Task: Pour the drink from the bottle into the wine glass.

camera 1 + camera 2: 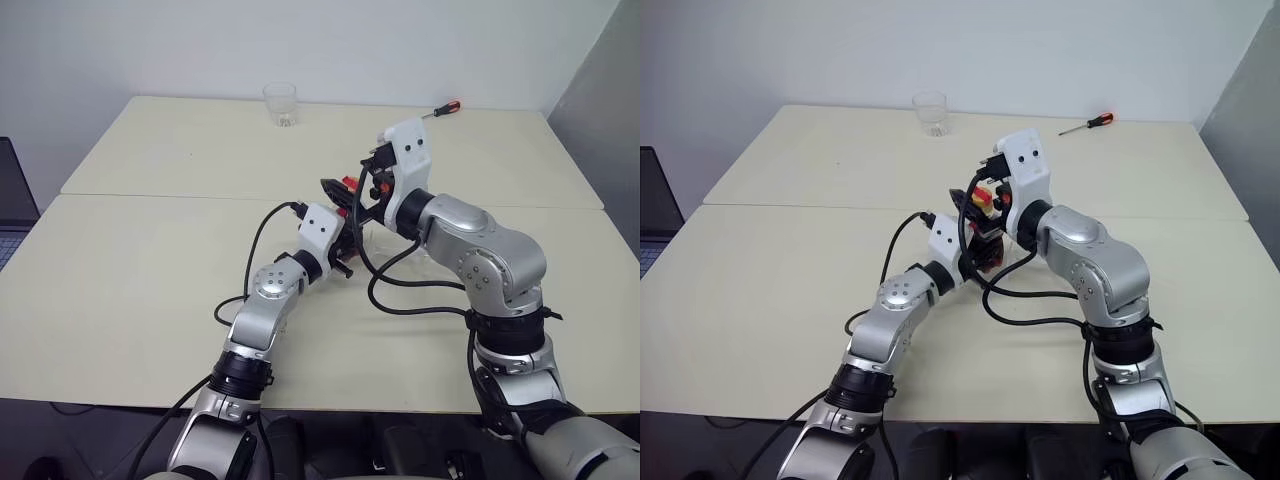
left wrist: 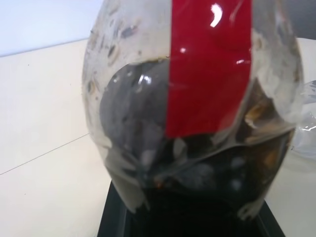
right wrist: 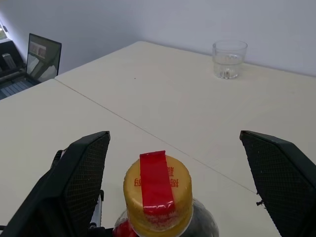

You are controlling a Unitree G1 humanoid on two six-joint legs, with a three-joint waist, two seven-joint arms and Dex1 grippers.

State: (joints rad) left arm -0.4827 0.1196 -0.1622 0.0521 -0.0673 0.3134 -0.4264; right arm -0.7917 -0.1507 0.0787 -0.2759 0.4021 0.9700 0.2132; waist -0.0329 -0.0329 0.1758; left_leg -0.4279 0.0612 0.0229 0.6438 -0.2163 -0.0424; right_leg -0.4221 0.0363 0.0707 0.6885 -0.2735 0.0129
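Observation:
My left gripper point(image 1: 983, 252) is shut on the lower body of the bottle point(image 2: 138, 98) and holds it upright over the middle of the table. The bottle is clear plastic with a red strip, and the dark brown drink point(image 2: 197, 173) fills its lower part. Its yellow cap point(image 3: 157, 197) carries a red strip across the top. My right gripper point(image 3: 174, 136) is open, with one black finger on each side of the cap and apart from it. The wine glass is mostly hidden behind my right arm; a bit of clear glass point(image 2: 307, 123) shows beside the bottle.
A short clear tumbler point(image 1: 281, 104) stands at the far edge of the cream table point(image 1: 150, 280). A red-handled screwdriver point(image 1: 442, 109) lies at the far right. A laptop point(image 3: 43, 57) sits off the table's left side. A seam runs across the tabletop.

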